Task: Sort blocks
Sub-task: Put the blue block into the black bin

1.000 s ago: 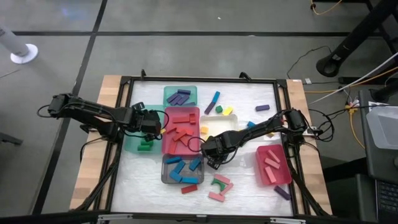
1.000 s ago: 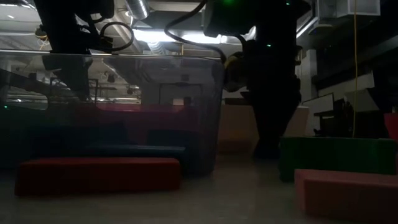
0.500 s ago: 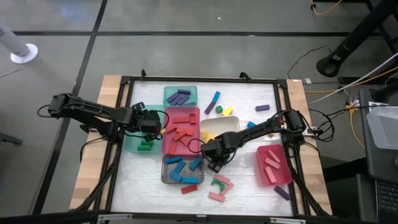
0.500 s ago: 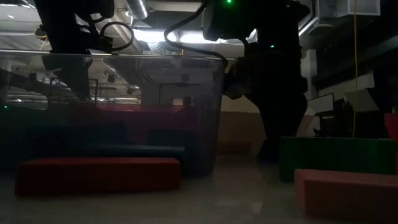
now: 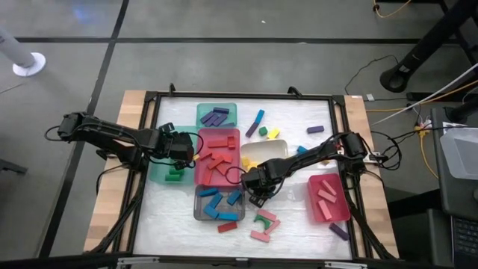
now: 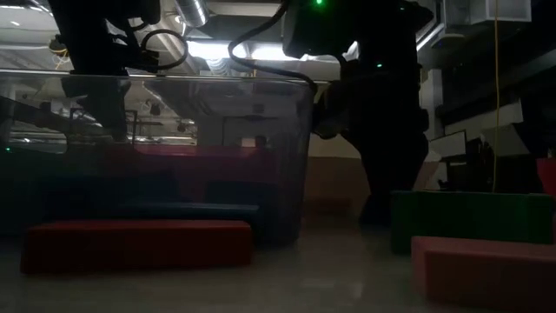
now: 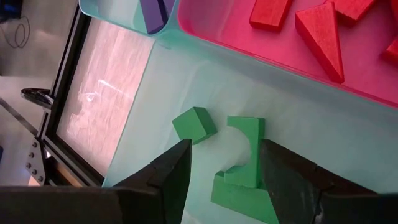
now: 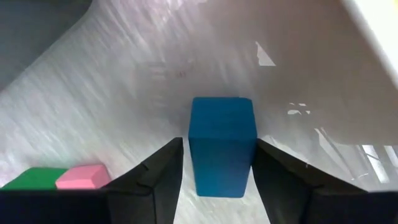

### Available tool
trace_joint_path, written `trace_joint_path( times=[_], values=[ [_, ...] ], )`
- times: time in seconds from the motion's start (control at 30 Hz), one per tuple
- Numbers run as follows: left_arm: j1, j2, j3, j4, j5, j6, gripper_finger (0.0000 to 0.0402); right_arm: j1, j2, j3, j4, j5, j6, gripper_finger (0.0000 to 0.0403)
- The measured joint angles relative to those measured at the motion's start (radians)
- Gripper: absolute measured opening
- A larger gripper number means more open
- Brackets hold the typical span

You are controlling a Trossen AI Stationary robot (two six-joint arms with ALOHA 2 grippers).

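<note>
My right gripper [image 5: 258, 196] points down at the table between the grey tray [image 5: 199, 213] and the white tray [image 5: 263, 143]. In the right wrist view it [image 8: 217, 149] stands open, with a blue block [image 8: 222, 146] upright on the table between its fingers. My left gripper [image 5: 179, 152] hangs open over the left green tray [image 5: 158, 175]. In the left wrist view it [image 7: 225, 149] is above a green cube [image 7: 194, 124] and a green arch [image 7: 245, 152] lying on the tray floor, and touches neither. My right gripper's fingers [image 8: 165, 177] stand on either side of the blue block's two side faces [image 8: 199, 155], coming from above. Whether they touch it I cannot tell. The block rests with its lower end on the table.
A red tray [image 5: 200, 178] holds red blocks, a far green tray [image 5: 202, 112] purple ones, and a pink tray [image 5: 340, 213] pink ones. Loose blocks lie about: a blue bar [image 5: 257, 119], a purple bar [image 5: 315, 129], a red bar [image 5: 227, 226], pink bars and a green arch [image 5: 264, 223].
My right gripper has opened slightly while staying over the same spot beside the grey tray. The white tray and some yellow blocks have moved.
</note>
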Motion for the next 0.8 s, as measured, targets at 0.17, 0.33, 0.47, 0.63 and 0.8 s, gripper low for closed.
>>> trace_joint_path(
  times=[0.17, 0.33, 0.47, 0.63, 0.8],
  values=[
    [0.0, 0.0, 0.0, 0.0, 0.0, 0.0, 0.0175, 0.0, 0.005, 0.001, 0.014, 0.0, 0.047, 0.0158],
    [0.0, 0.0, 0.0, -0.001, 0.0, 0.022, 0.0175, 0.0, 0.005, 0.023, 0.001, -0.022, 0.055, 0.0127],
    [0.0, 0.0, 0.0, 0.0, 0.0, 0.04, 0.0175, 0.0, 0.005, 0.083, -0.021, -0.026, 0.054, 0.0127],
    [0.0, 0.0, 0.0, 0.0, 0.0, 0.039, 0.0175, 0.0, 0.005, 0.169, -0.104, -0.013, 0.053, 0.015],
    [0.0, 0.0, 0.0, 0.0, 0.0, 0.045, 0.0175, 0.0, 0.005, 0.279, -0.187, 0.0, 0.053, 0.0142]
  ],
)
